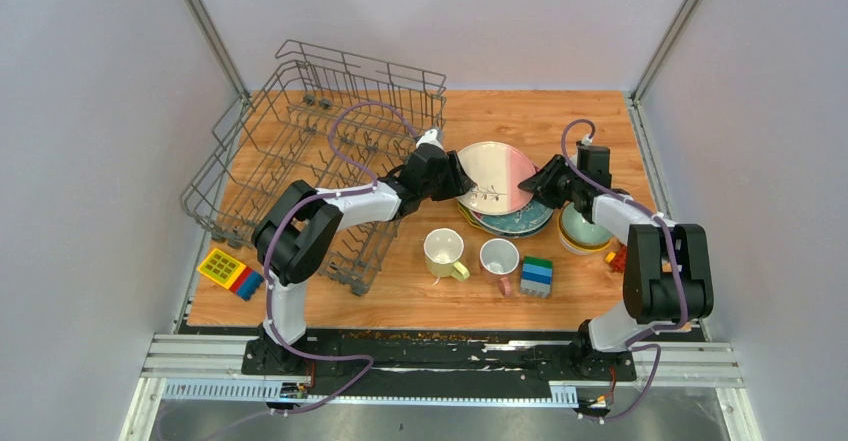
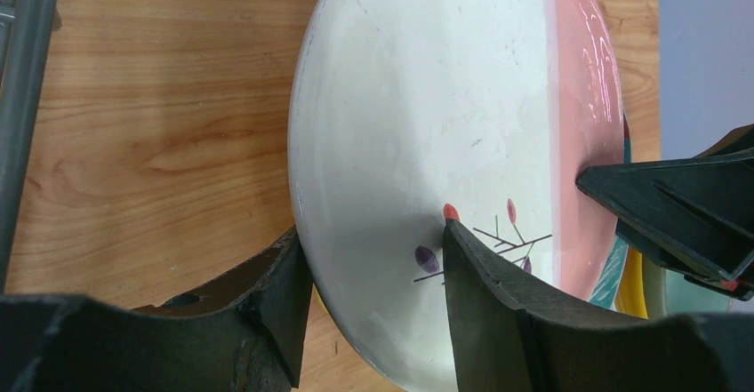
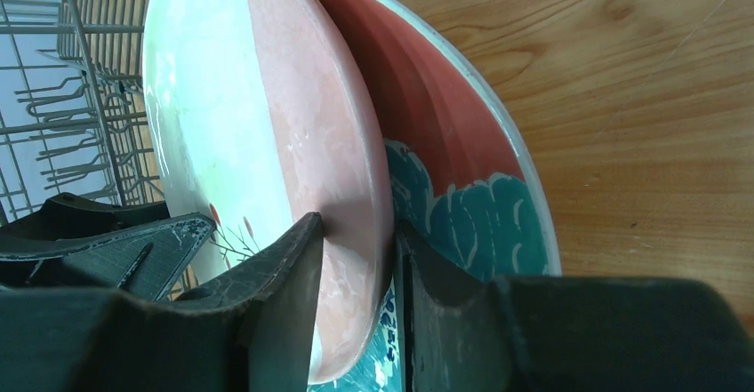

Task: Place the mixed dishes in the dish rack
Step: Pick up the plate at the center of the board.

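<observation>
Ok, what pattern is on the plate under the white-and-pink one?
Ceramic plate: rust-red with teal leafy shapes, pale rim; best in right wrist view.

No writing, label, brand, number or sign can be read in any view. The only marks are painted decoration: a thin sprig with purple and red leaves on the white-pink plate [image 2: 427, 116], and teal leaf shapes on the patterned-rim plate [image 3: 480, 214].
</observation>
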Controlling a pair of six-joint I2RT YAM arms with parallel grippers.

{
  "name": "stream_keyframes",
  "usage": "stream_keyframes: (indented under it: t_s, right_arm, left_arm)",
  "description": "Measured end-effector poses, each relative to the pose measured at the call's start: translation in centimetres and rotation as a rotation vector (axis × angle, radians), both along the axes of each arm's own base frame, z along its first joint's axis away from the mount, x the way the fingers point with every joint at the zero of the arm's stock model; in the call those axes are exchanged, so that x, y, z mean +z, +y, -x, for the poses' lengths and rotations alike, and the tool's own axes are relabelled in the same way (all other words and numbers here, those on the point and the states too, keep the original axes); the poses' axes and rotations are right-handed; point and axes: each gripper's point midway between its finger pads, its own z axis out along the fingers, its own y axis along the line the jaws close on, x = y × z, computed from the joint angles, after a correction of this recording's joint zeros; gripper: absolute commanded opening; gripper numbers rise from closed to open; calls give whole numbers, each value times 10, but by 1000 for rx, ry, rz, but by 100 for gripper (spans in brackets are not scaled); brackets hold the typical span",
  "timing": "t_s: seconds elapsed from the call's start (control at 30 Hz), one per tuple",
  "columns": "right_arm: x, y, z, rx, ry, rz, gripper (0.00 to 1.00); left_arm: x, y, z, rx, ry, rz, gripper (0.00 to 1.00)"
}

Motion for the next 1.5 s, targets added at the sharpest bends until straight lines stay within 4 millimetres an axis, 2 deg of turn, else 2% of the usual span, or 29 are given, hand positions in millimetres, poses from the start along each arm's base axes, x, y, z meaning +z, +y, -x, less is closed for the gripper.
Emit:
stream_keyframes:
  t_s: [0.27, 0.43, 0.73, 0.9, 1.27, 1.5]
  right_arm:
    - [3, 2, -1, 14, -11, -16, 42]
    - [4, 5, 0, 25, -21, -52, 41]
    - [3, 8, 6, 18, -64, -153, 35]
    - [4, 6, 9, 1, -71, -211, 34]
    - [8, 6, 12, 6, -100, -232, 43]
    - [12, 5, 16, 5, -117, -223, 44]
  left_arm:
    - [2, 1, 0, -1, 0, -5, 60]
    - [1, 3, 2, -10, -7, -29, 60]
    - [6, 7, 2, -19, -23, -56, 41]
    - [11, 6, 5, -43, -31, -62, 24]
    - [18, 4, 11, -90, -34, -64, 4]
    - [35, -2, 7, -127, -92, -33, 0]
